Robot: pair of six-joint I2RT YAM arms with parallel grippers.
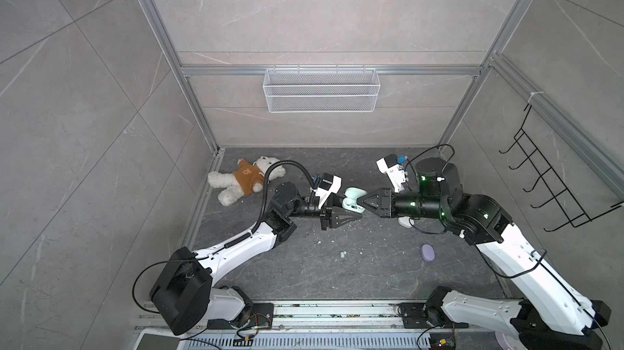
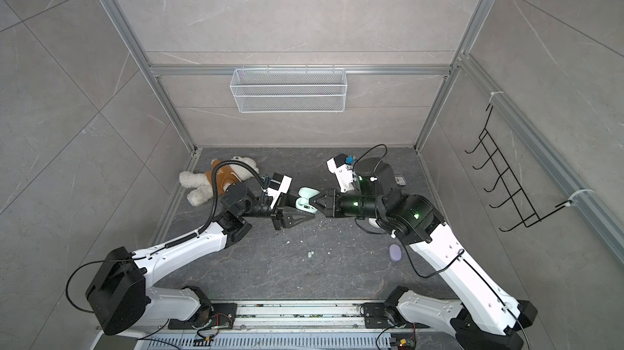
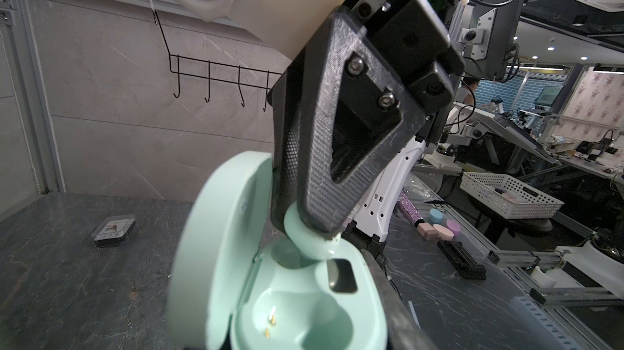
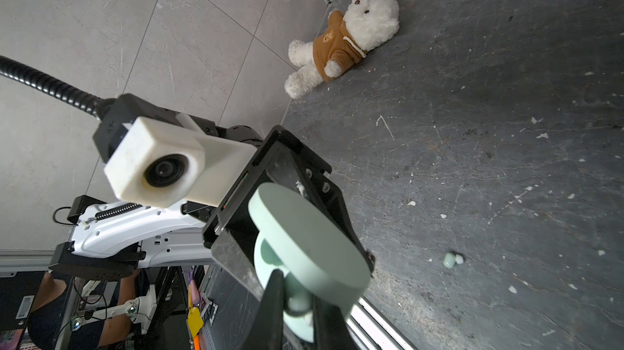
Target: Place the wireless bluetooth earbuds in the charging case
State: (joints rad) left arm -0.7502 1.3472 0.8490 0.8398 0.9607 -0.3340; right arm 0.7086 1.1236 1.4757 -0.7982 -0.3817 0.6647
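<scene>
The mint green charging case [image 1: 352, 200] [image 2: 305, 202] hangs above the floor with its lid [image 3: 216, 247] open, and my left gripper [image 1: 354, 211] is shut on its base. One left finger [image 3: 393, 297] lies along the case's side; the other is hidden behind the lid. My right gripper [image 1: 362, 201] [image 4: 299, 307] is shut on a mint earbud [image 3: 304, 231] [image 4: 299, 301]. It holds the bud down in the case's far socket. The near socket [image 3: 287, 318] is empty, showing gold contacts. Another mint earbud [image 1: 342, 254] [image 4: 450, 259] lies on the floor.
A teddy bear [image 1: 243, 179] lies at the back left. A lilac case [image 1: 427, 252] and a white case [image 1: 405, 221] sit near the right arm. On the walls hang a wire basket [image 1: 320, 90] and a hook rack [image 1: 553, 189]. White crumbs dot the floor.
</scene>
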